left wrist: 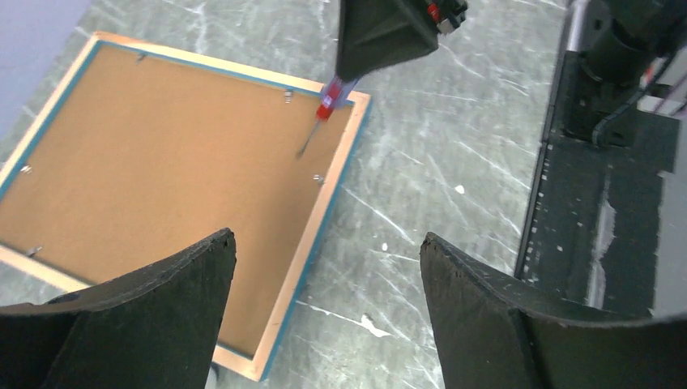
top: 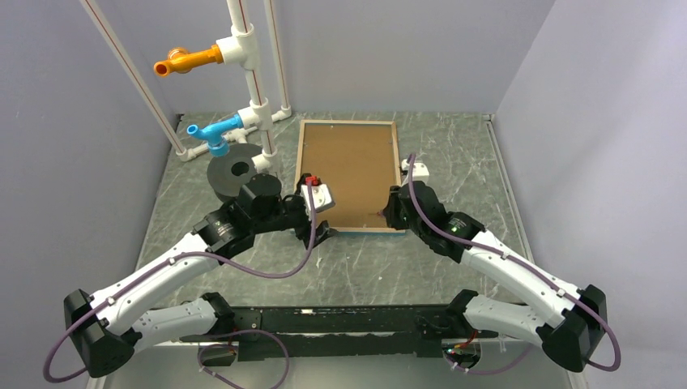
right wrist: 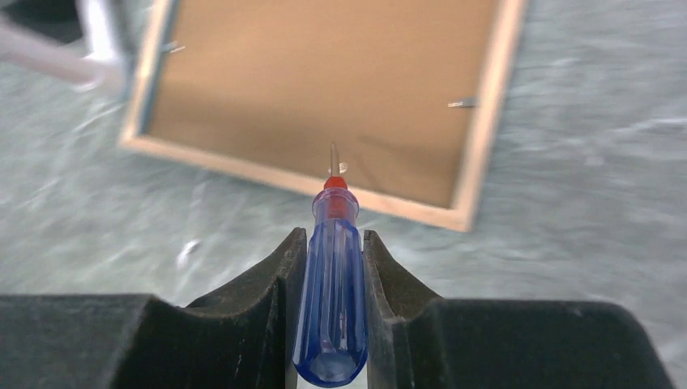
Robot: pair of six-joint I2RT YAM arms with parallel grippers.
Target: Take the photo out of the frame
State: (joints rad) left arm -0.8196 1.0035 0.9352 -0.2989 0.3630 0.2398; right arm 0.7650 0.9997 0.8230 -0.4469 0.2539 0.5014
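On the grey surface: frame, face down, brown backing board uppermost, photo hidden beneath; right hand clamped on blue-handled screwdriver; left hand spread wide, empty.

Screwdriver in R pincer

Even bright light, blurred right-wrist background

The frame rim is light wood, smooth and matt. The backing board is matt brown fibreboard with bright metal clips. The screwdriver has a glossy translucent plastic handle and a metal shaft. The fingers of the right gripper are matt, grainy black plastic. The table surface is marbled and scratched.
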